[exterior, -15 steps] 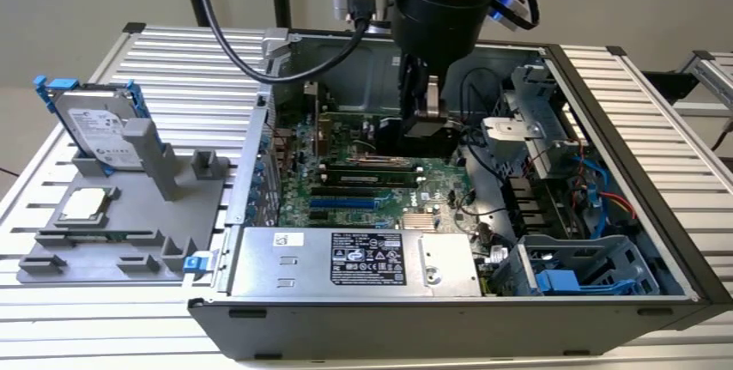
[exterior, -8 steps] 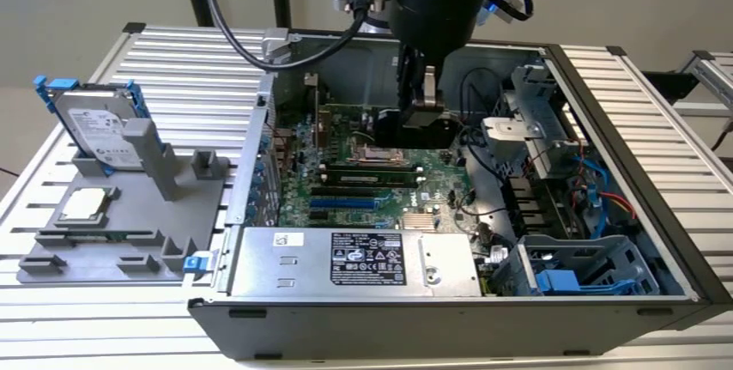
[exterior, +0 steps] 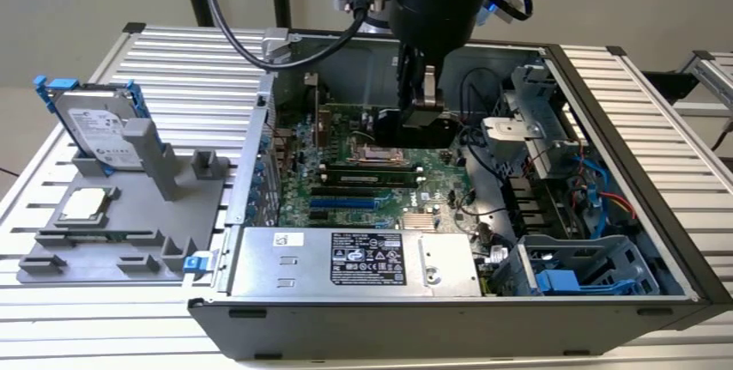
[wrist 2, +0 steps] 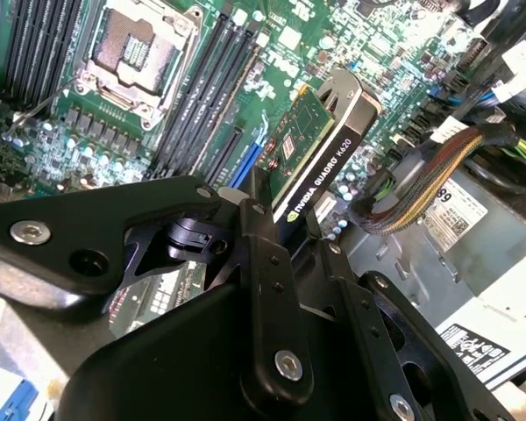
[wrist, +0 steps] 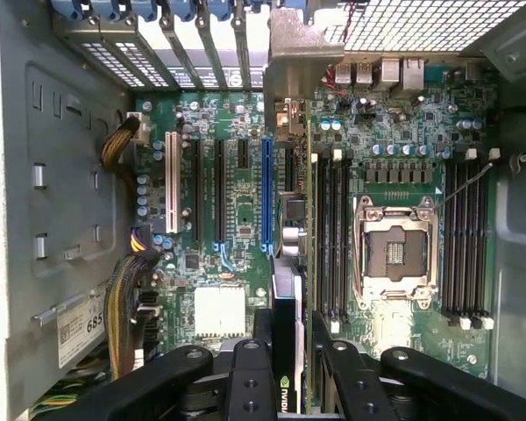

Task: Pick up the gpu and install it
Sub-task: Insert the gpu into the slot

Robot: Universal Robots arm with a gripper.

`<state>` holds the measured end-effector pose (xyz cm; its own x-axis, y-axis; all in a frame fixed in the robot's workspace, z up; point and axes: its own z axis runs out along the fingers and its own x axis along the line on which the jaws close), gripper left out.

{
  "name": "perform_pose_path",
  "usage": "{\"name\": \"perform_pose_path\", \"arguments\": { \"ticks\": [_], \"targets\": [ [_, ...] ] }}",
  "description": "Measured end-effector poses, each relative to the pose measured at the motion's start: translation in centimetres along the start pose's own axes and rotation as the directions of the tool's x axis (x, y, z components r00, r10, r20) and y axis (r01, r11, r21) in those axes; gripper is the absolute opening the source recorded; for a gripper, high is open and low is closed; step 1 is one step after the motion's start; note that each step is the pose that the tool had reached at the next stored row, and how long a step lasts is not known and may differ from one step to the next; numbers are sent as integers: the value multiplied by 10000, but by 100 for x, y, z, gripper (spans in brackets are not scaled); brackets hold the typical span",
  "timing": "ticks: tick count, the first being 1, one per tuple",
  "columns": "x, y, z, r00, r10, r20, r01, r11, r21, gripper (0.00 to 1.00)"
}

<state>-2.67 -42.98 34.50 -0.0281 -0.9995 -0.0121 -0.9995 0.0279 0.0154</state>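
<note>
Gripper [wrist 2: 285, 230] fingers are clamping the gpu [wrist 2: 320, 149] edgewise, hovering over the motherboard [wrist: 237, 202]; pickup is looking done, seating in the blue slot [wrist: 266, 197] remaining.
</note>
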Motion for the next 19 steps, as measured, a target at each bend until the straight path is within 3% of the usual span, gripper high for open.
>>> {"name": "perform_pose_path", "arguments": {
  "ticks": [5,19],
  "targets": [
    [0,0,-24,10000,0,-1,0,10000,-1,0],
    [0,0,-14,10000,87,-2,-87,10000,1,0]
  ]
}}
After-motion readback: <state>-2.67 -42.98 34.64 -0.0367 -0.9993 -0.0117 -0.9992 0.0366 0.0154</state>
